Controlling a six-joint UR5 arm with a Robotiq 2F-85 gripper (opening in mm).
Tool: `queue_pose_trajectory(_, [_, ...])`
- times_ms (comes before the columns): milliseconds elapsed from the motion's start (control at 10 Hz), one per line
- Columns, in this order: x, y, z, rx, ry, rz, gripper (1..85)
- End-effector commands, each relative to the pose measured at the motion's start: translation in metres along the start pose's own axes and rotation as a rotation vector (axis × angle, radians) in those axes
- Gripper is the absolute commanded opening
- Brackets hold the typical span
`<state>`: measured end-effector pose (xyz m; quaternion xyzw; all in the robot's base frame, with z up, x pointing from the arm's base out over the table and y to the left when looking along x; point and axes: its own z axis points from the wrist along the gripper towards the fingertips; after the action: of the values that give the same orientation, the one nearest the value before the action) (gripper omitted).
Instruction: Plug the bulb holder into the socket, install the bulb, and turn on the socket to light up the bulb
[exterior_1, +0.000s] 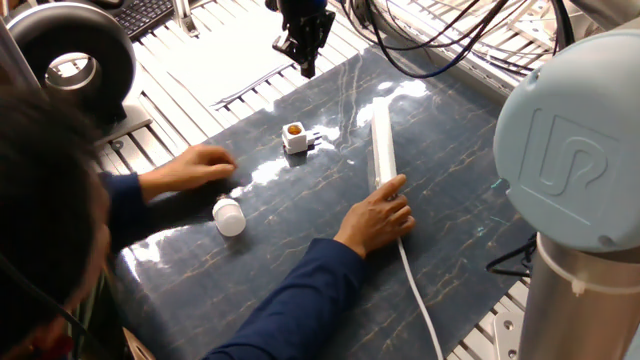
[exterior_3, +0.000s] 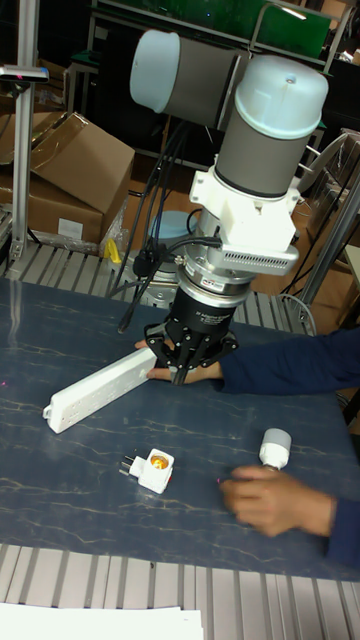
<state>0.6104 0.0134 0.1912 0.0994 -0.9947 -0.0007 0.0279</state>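
Note:
The bulb holder (exterior_1: 295, 137) (exterior_3: 152, 468) lies alone on the dark mat, its orange opening facing up. The socket (exterior_1: 383, 145) (exterior_3: 95, 385) is a long white strip lying to its right in the fixed view. A person's hand (exterior_1: 380, 215) rests on its cord end. The bulb (exterior_1: 229, 216) (exterior_3: 273, 446) lies on its side nearer the person, just beside their other hand (exterior_1: 200, 165) (exterior_3: 275, 500). My gripper (exterior_1: 306, 68) (exterior_3: 183, 378) hangs above the mat's far edge, beyond the holder, fingers closed together with nothing in them.
The person's head and blue-sleeved arms fill the lower left of the fixed view. The arm's big grey base joint (exterior_1: 575, 150) blocks the right side. Black cables (exterior_1: 420, 40) hang behind the mat. A round black lamp (exterior_1: 70, 60) stands at the far left.

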Motion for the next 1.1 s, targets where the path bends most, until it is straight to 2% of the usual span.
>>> queue_pose_trajectory(0, [-0.009, 0.008, -0.001, -0.030, -0.037, -0.105, 12.3])
queue_pose_trajectory(100, [-0.012, 0.001, -0.001, -0.002, -0.049, -0.159, 19.3])
queue_pose_trajectory(200, [-0.023, -0.003, 0.004, 0.010, -0.072, -0.236, 23.7])
queue_pose_trajectory(300, [-0.029, -0.004, 0.009, 0.012, -0.075, -0.276, 27.0])
queue_pose_trajectory(500, [-0.039, -0.006, 0.022, 0.011, -0.078, -0.335, 27.7])
queue_pose_trajectory(700, [-0.050, -0.005, 0.033, 0.004, -0.099, -0.418, 33.7])
queue_pose_trajectory(1000, [-0.057, -0.014, 0.050, 0.022, -0.100, -0.512, 33.0])
